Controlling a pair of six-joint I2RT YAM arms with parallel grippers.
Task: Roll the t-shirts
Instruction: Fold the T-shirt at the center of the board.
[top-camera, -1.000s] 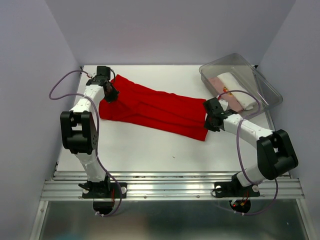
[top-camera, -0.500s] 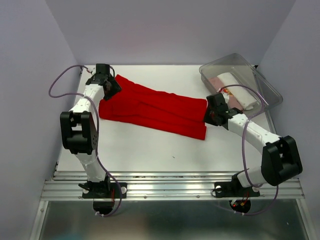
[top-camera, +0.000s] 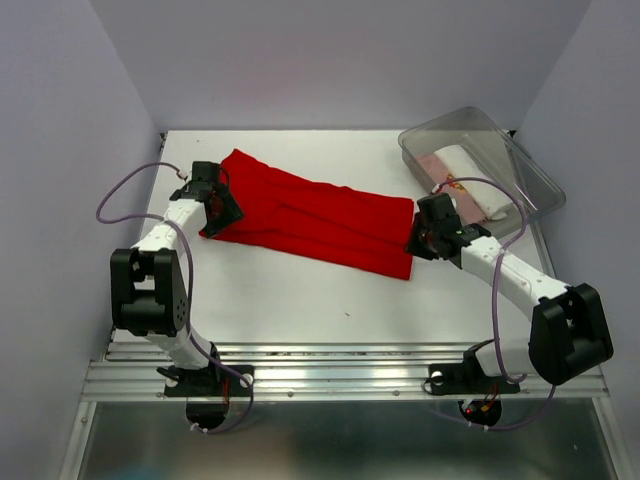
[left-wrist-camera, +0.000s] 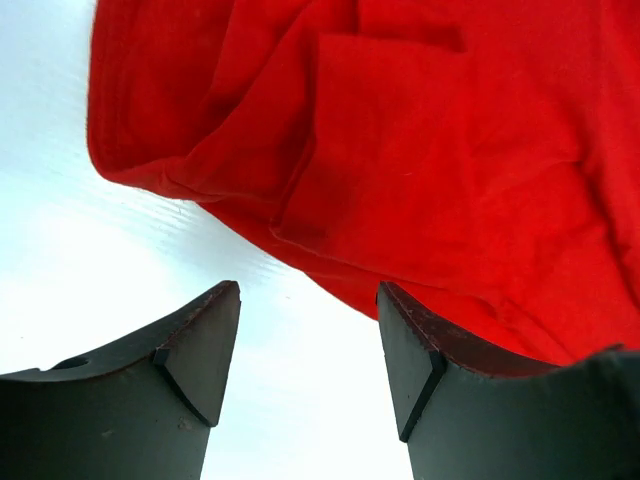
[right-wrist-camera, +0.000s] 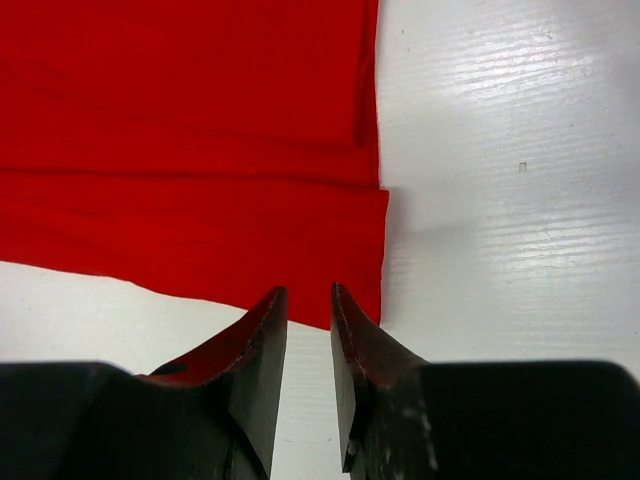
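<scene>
1. Here, the red t-shirt lies as a long folded strip, running far left to near right on the table.
2. The left gripper, wide open and empty, sits at its left end.
3. The right gripper, jaws narrowly parted, empty, faces the right short edge; rolling likely starts there.
</scene>
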